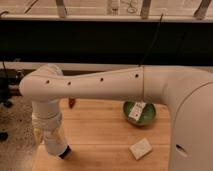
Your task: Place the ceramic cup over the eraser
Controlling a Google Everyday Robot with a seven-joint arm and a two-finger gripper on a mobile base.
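gripper [51, 131] low left, grip unclear; ceramic cup [56, 144] beneath, eraser [65, 152] at cup's rim.
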